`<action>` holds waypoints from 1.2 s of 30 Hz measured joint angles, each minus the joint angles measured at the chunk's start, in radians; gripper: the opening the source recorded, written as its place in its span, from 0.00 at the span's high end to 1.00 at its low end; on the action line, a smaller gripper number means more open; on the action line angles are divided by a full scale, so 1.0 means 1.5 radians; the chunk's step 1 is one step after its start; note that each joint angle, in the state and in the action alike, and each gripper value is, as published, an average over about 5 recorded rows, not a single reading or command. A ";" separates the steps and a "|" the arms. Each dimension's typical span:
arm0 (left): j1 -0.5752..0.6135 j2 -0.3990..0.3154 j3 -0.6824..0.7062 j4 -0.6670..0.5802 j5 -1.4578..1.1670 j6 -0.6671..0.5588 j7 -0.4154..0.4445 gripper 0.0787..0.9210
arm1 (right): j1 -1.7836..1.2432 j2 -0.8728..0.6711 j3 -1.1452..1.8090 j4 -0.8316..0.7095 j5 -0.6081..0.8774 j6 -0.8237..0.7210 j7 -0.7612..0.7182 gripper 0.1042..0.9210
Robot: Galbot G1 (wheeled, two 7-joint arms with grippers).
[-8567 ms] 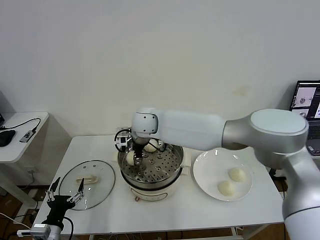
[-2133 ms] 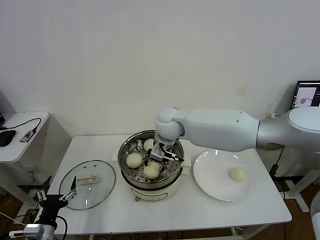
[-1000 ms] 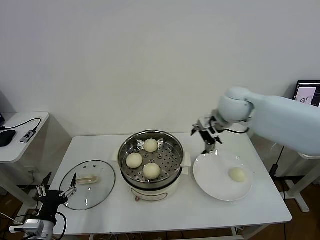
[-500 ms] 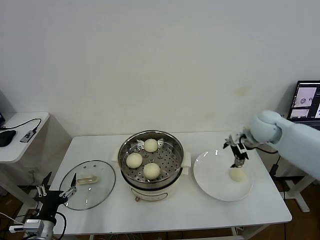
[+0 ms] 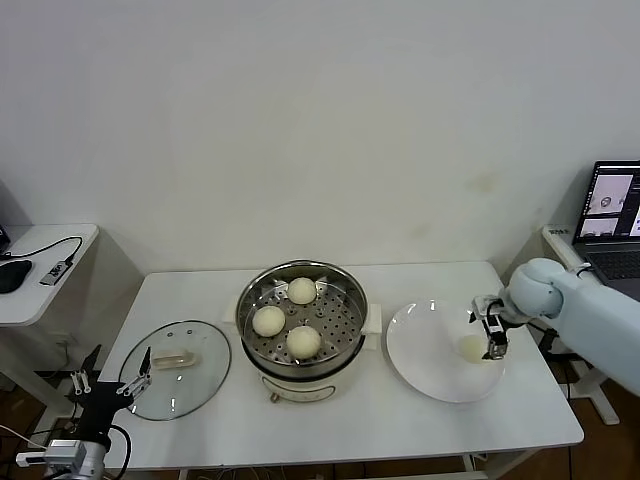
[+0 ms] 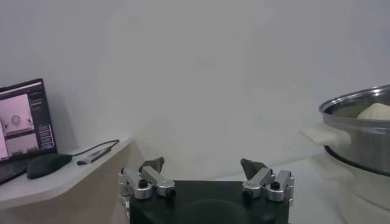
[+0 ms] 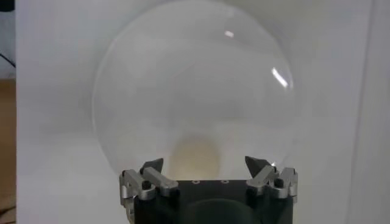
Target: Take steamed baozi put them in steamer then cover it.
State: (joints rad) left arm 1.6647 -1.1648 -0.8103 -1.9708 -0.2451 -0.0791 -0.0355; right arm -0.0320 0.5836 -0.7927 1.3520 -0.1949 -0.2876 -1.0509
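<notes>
Head view gives the whole layout: round shiny stainless-steel steamer [image 5: 301, 322] with a perforated tray and white base at the middle of the white table [image 5: 340, 420], three small cream-white steamed baozi [image 5: 303, 341] lying on the tray, uncovered. Round clear glass cover [image 5: 175, 368] with metal rim and cream-white handle lies flat on the table to the robot's left of the steamer, apart from it. Flat white round plate [image 5: 425, 365] sits just to the right of the steamer and holds the fourth bun [image 5: 472, 347], toward its right side. Right gripper [image 5: 490, 325] hangs over that bun with its fingers spread apart, nothing between them; whether the tips touch the dough cannot be told from the head view. Right wrist view adds what the head view lacks: the bun [image 7: 194, 158] sits centred between the two open fingers [image 7: 151, 165], its near part hidden behind the gripper body, and the plate rim [image 7: 106, 85] fills most of that view. Left gripper [image 5: 112, 379] is parked well above the table at the table's front left edge beside the cover, fingers apart and empty. Left wrist view shows the steamer wall [image 6: 359, 134] cut off at the frame edge, one bun top [image 6: 376, 111] just above the rim, and a side desk with a dark mouse [image 6: 47, 164] and laptop screen [image 6: 22, 126].
</notes>
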 measured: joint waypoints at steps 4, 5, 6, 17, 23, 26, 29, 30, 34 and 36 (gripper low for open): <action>-0.001 -0.001 0.000 0.000 0.000 0.000 -0.001 0.12 | -0.015 0.012 0.011 -0.020 -0.013 -0.001 0.003 0.12; -0.001 -0.001 0.001 0.000 0.000 0.000 -0.001 0.12 | -0.017 0.016 0.014 -0.024 -0.016 -0.001 0.004 0.12; -0.001 -0.002 0.001 0.000 0.000 0.000 -0.001 0.12 | -0.020 0.019 0.017 -0.030 -0.019 -0.001 0.005 0.12; 0.000 -0.002 0.001 0.000 0.000 -0.001 -0.002 0.12 | -0.042 0.059 0.033 -0.080 -0.044 -0.007 0.007 0.13; -0.001 -0.004 0.003 0.001 0.001 -0.001 -0.002 0.12 | -0.051 0.073 0.042 -0.097 -0.054 -0.009 0.007 0.19; -0.001 -0.005 0.003 0.001 0.001 -0.001 -0.002 0.12 | -0.055 0.076 0.046 -0.103 -0.060 -0.011 0.007 0.25; 0.000 -0.005 0.004 0.001 0.001 0.000 -0.002 0.12 | -0.059 0.078 0.049 -0.106 -0.064 -0.013 0.006 0.32; 0.000 -0.005 0.004 0.001 0.001 0.000 -0.001 0.12 | -0.060 0.078 0.051 -0.107 -0.064 -0.013 0.006 0.33; 0.000 -0.005 0.004 0.001 0.001 0.000 -0.001 0.12 | -0.062 0.079 0.054 -0.107 -0.065 -0.013 0.005 0.38; 0.000 -0.005 0.004 0.001 0.001 0.000 -0.001 0.12 | -0.061 0.077 0.054 -0.106 -0.064 -0.014 0.004 0.39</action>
State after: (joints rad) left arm 1.6642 -1.1722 -0.8043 -1.9700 -0.2440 -0.0785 -0.0375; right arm -0.1231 0.6995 -0.7118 1.1926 -0.2907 -0.3081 -1.0453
